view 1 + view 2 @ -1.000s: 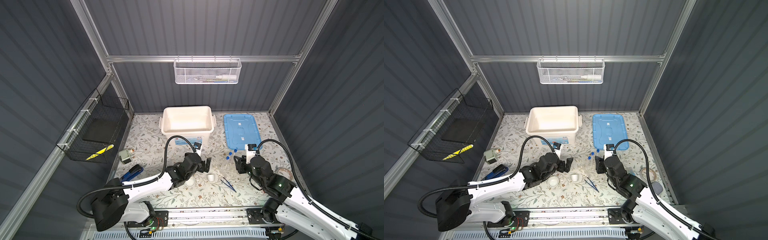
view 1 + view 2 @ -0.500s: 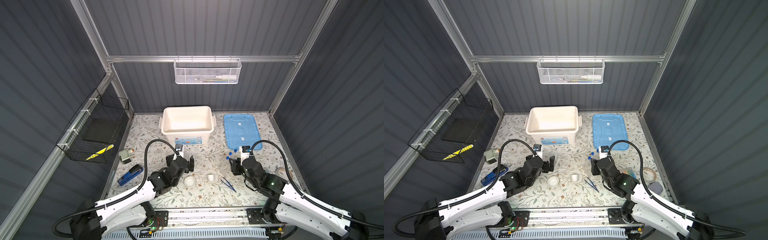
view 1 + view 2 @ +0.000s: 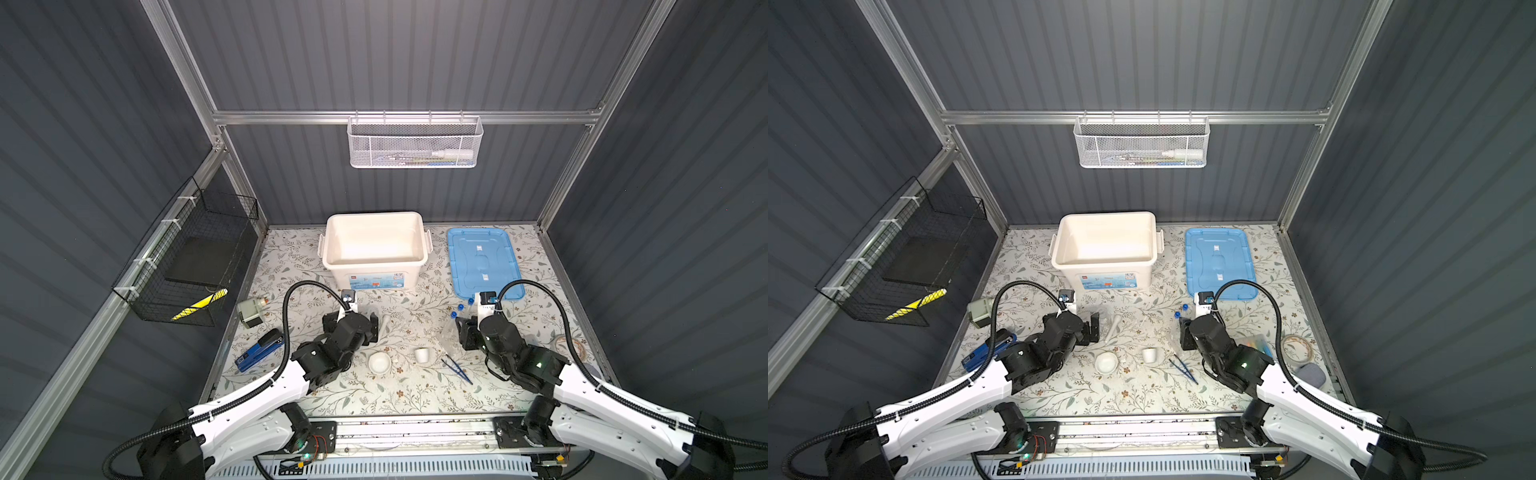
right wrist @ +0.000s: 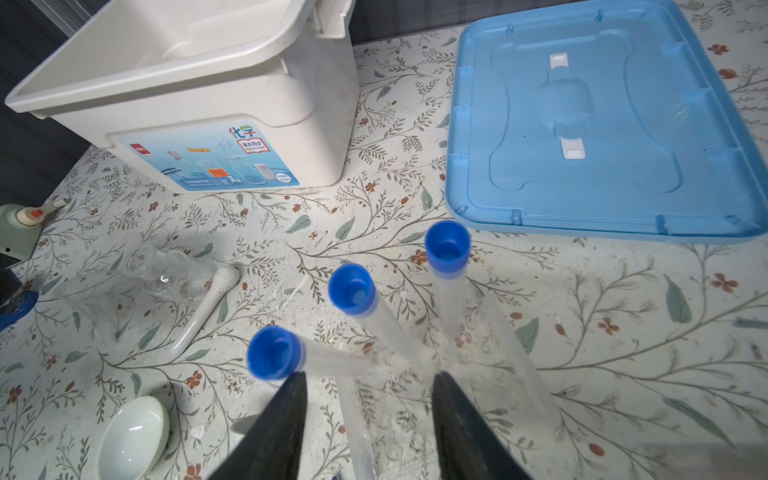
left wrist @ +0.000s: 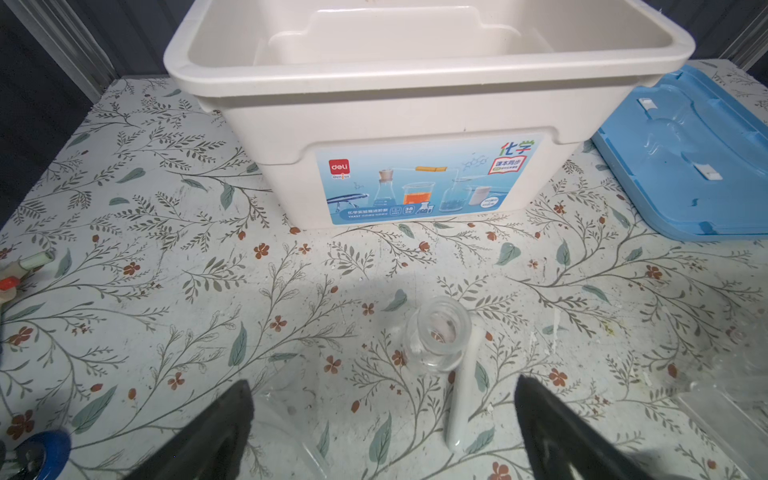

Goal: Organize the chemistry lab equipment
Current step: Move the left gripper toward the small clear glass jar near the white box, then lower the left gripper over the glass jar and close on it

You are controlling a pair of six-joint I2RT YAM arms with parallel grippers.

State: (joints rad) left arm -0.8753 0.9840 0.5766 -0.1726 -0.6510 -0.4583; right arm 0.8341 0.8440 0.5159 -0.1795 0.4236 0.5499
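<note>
In both top views the left tool (image 3: 352, 322) hangs low over the worktop (image 3: 395, 395) with its jaws wide apart, near the pestle (image 3: 384, 326). The right tool (image 3: 465, 328) sits at the three blue-capped tubes (image 3: 460, 306). The bowl (image 3: 379, 362), cup (image 3: 421, 354) and tweezers (image 3: 457, 371) lie between the arms, in front of the white box (image 3: 374, 262).

In the left wrist view the left tool is open and holds nothing. The flask (image 5: 436, 336) lies just ahead, between its fingers, with the pestle just beside it.

In the right wrist view the tubes lean in the clear rack (image 4: 513, 349). The right tool's fingers flank the rack's near end, partly apart. I cannot tell whether they grip it.
</note>
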